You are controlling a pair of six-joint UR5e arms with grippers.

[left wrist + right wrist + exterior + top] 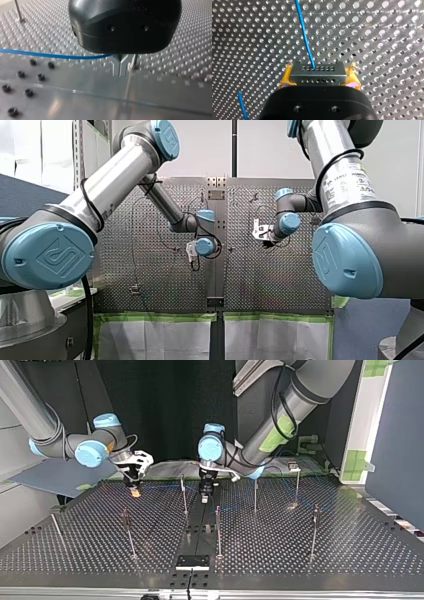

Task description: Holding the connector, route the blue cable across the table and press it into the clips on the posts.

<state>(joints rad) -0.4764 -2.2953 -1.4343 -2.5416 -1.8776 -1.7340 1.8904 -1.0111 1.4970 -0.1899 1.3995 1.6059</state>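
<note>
Clamped the grey connector (318,73) between the yellow pads (285,78) of my right gripper (320,77), close above the perforated table (387,37), with the blue cable (304,35) running out of its holed face. Pinched that cable, apparently, in my left gripper (120,67), metal fingers (116,68) drawn together just beside a post (135,62). Judged best to keep light tension, level the cable with the post's clip (not made out), and press straight down without twisting the connector.

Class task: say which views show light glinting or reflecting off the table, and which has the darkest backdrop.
Left wrist view: the smooth table strip mirrors a post. Right wrist view: glints ring the holes around the connector. Top view: darkest backdrop.
</note>
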